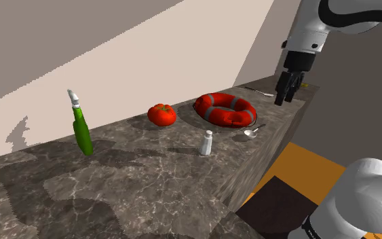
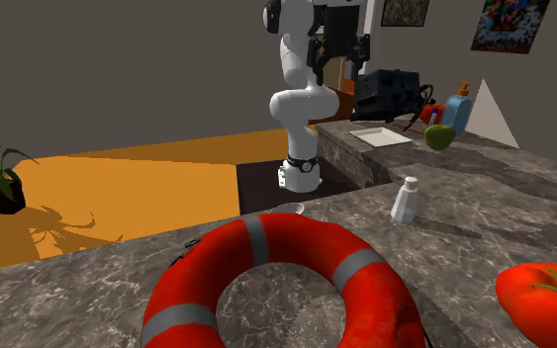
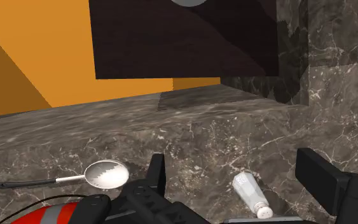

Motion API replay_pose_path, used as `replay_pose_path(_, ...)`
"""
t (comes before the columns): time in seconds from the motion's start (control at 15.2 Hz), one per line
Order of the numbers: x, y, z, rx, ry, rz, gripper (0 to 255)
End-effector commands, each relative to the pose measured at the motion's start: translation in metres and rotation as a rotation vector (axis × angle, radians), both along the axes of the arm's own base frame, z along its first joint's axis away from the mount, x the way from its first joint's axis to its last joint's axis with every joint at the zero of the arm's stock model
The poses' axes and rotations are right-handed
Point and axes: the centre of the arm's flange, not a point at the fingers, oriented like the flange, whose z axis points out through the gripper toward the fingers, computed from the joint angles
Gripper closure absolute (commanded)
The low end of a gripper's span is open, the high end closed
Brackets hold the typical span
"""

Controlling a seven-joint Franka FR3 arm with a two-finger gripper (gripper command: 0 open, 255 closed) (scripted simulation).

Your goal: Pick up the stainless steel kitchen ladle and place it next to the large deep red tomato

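Observation:
The ladle point(image 1: 252, 132) lies flat on the dark marble counter point(image 1: 148, 176), close to its front edge and right beside the red-and-grey life ring point(image 1: 225, 108). In the wrist view its shiny bowl point(image 3: 106, 174) faces up, and its thin dark handle points away from the white shaker point(image 3: 252, 194). The red tomato point(image 1: 162, 114) sits on the ring's other side, toward the shoulder view's left. My gripper point(image 1: 285, 88) hangs open and empty above the counter, higher than the ladle and to its right. In the wrist view the fingers point(image 3: 157, 170) stand wide apart.
A white shaker point(image 1: 208, 142) stands near the counter's front edge, left of the ladle. A green spray bottle point(image 1: 81, 125) stands further left. Below the edge lies orange floor point(image 1: 298, 156). In the second exterior view a neighbouring counter carries a white tray point(image 2: 381, 136) and other items.

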Motion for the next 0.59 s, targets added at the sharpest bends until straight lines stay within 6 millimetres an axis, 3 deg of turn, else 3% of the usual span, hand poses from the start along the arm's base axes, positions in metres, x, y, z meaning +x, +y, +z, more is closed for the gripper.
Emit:
replay_pose_path(0.0,0.0,0.0,0.0,0.0,0.0,0.0,0)
replay_pose_path(0.53,0.051,-0.081,-0.067,0.123,0.0,-0.328,0)
